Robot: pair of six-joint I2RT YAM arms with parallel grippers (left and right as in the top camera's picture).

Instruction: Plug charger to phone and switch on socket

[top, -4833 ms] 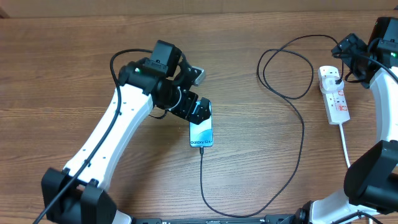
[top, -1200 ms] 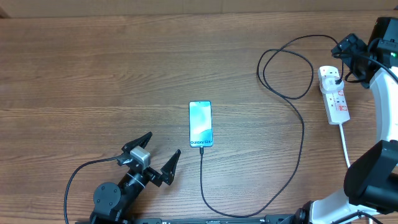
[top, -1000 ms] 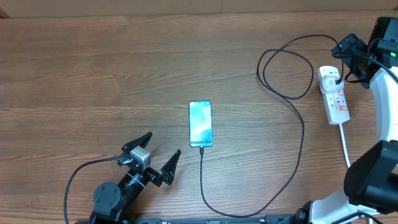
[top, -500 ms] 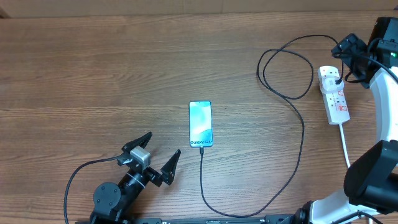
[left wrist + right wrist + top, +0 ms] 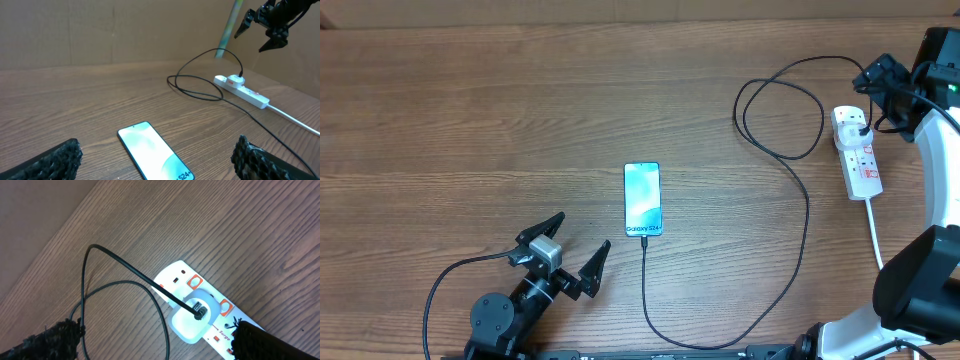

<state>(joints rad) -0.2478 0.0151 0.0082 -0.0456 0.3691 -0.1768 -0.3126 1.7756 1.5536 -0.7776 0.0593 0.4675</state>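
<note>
The phone (image 5: 642, 198) lies flat at the table's middle, screen up, "Galaxy" end toward me. The charger cable (image 5: 806, 215) has its tip at the phone's near end (image 5: 644, 240); it loops right and back to a white adapter (image 5: 194, 313) seated in the socket (image 5: 860, 158). My left gripper (image 5: 585, 229) is open and empty, raised, just short of the phone (image 5: 152, 152). My right gripper (image 5: 878, 80) is open and empty above the socket's far end (image 5: 186, 286). The socket's red switch markings (image 5: 224, 308) show beside the adapter.
The socket's white cord (image 5: 875, 235) runs toward the front right edge. The black cable forms a loose loop (image 5: 778, 110) left of the socket. A cardboard wall (image 5: 125, 30) stands behind the table.
Since 4.8 s ago my left arm has pulled back from the phone to the front of the table, gripper open. Over the last second nothing has moved.
</note>
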